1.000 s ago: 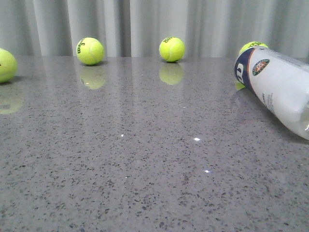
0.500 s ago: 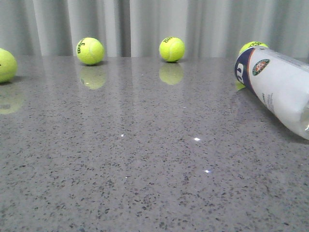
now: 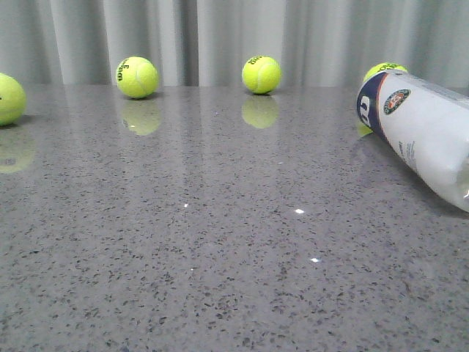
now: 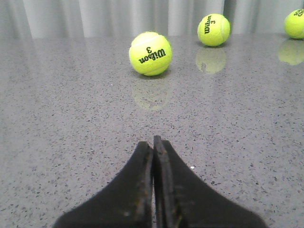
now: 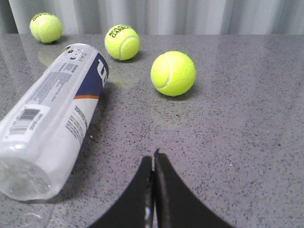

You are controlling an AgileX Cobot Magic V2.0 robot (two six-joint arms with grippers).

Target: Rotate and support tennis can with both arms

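— Position of the tennis can [image 3: 421, 139] is asked first: where is it seen?

— It is seen lying on its side at the right edge of the front view, on the grey table [image 3: 220, 242]. Its long axis is tilted, from the labelled end at upper left down to the clear end at lower right. In the right wrist view the tennis can [image 5: 50, 118] fills the left half of the frame, and the right gripper [image 5: 153, 164] is found at bottom centre, apart from it.

— Which arm is judged nearer?

— The right one. In the left wrist view only tennis balls [image 4: 150, 53] are shown, no can.

— How are the jaws held?

— Both pairs are pressed together and nothing is held, on the left gripper [image 4: 153, 147] too.

— What is changed against the earlier frames?

— Almost nothing. The can is kept in the same place, and so is the ball at the left edge [image 3: 7, 99].
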